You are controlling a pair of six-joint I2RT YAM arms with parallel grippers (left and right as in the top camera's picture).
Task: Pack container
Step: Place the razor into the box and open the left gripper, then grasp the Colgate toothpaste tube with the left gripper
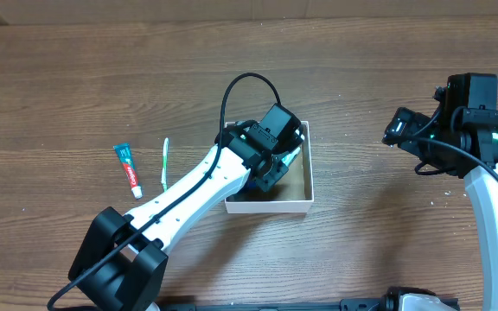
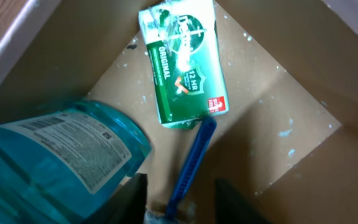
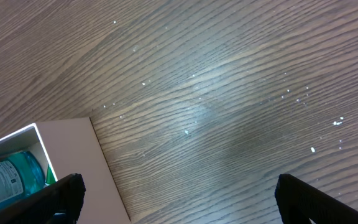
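Observation:
The container [image 1: 309,186], a shallow white-walled box with a brown floor [image 2: 272,106], sits mid-table. My left gripper [image 1: 271,171] is down inside it. In the left wrist view its fingers [image 2: 182,190] stand apart, open, either side of a thin blue handle [image 2: 194,155] lying on the floor. A green packet [image 2: 185,62] and a teal mouthwash bottle [image 2: 55,162] also lie in the box. My right gripper [image 1: 394,130] is wide open and empty [image 3: 179,193] over bare table to the right of the box, whose wall [image 3: 61,162] shows in its view.
A toothpaste tube [image 1: 128,169] and a green-white toothbrush [image 1: 164,164] lie on the wood table left of the container. The mouthwash bottle [image 3: 11,177] shows over the box wall in the right wrist view.

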